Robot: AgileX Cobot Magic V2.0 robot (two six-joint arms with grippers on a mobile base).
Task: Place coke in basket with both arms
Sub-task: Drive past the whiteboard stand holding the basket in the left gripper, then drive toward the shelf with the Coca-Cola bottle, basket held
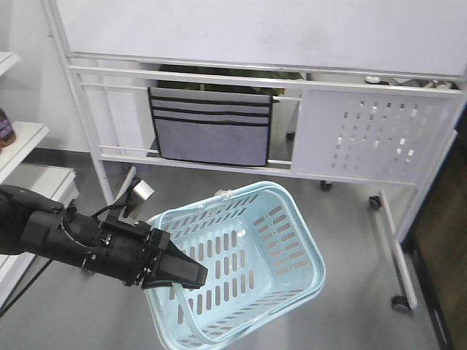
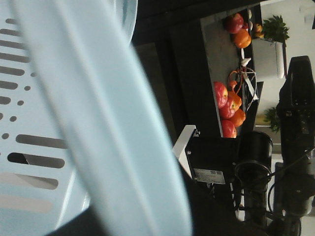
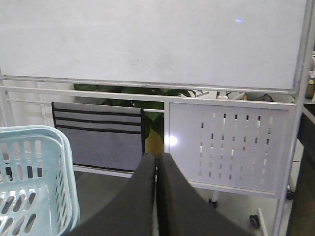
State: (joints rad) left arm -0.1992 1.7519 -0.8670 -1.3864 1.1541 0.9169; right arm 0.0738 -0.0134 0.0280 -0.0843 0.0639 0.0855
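Note:
The light blue basket point(image 1: 295, 219) hangs tilted above the grey floor, and its inside looks empty. My left gripper point(image 1: 191, 275) comes in from the left and is shut on the basket's near left rim. In the left wrist view that rim point(image 2: 98, 123) crosses the frame very close and blurred, hiding the jaws. My right gripper point(image 3: 156, 164) is shut with its two black fingers pressed together and nothing between them; the basket point(image 3: 66, 167) is to its left, apart from it. The coke is out of view.
A white rolling whiteboard stand point(image 1: 255, 73) fills the back, with a grey fabric pocket point(image 1: 211, 127), a perforated panel point(image 1: 372, 135) and casters point(image 1: 400, 302). White shelves point(image 1: 22, 146) stand at the left. Red and orange fruit point(image 2: 227, 105) lie on a dark shelf.

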